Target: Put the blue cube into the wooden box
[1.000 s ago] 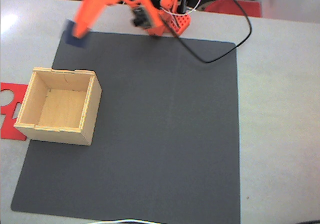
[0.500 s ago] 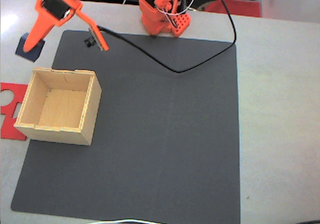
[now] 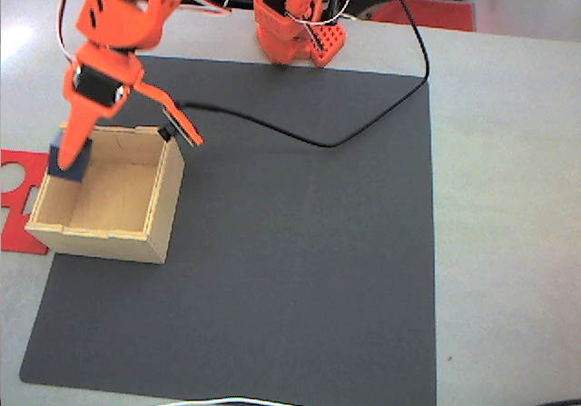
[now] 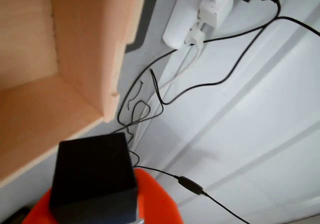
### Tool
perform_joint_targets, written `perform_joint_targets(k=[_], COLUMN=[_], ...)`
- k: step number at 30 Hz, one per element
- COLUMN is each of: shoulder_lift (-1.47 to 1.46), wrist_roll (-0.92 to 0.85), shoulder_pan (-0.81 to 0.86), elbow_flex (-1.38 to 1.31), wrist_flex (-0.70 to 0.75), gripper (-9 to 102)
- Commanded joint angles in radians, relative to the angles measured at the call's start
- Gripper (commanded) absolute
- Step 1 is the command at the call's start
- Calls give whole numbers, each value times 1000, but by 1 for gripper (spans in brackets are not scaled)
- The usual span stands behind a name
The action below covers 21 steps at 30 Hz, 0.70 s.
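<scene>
We see a red plate (image 3: 16,183) and a black cable (image 3: 300,138) near the box (image 3: 136,238). Our tool (image 3: 68,161) pinches the cube (image 3: 65,172) over the box's left wall, tilted, no long side.

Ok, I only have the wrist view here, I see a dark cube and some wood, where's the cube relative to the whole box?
Observer: In the fixed view the blue cube sits at the gripper tip, over the upper-left corner of the wooden box, right at its left wall.
Operator: Is the box empty inside?
Observer: Yes, as far as its floor shows in the fixed view, it is bare wood.
Operator: Anything next to the box I should avoid?
Observer: A flat red plate lies on the table just left of the box, partly hidden behind it.
Operator: And what's the box sitting on?
Observer: On the left edge of a dark grey mat.
</scene>
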Motion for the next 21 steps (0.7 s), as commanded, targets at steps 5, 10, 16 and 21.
perform_joint_targets(k=[5, 10, 16, 21], shoulder_lift=[-92, -138, -156, -156], wrist_roll=[26, 37, 38, 34], shoulder_pan=[-23, -52, -77, -83], elbow_flex=[-48, -48, -14, 9], wrist_flex=[-41, -41, -41, -40], gripper=[0, 1, 8, 15])
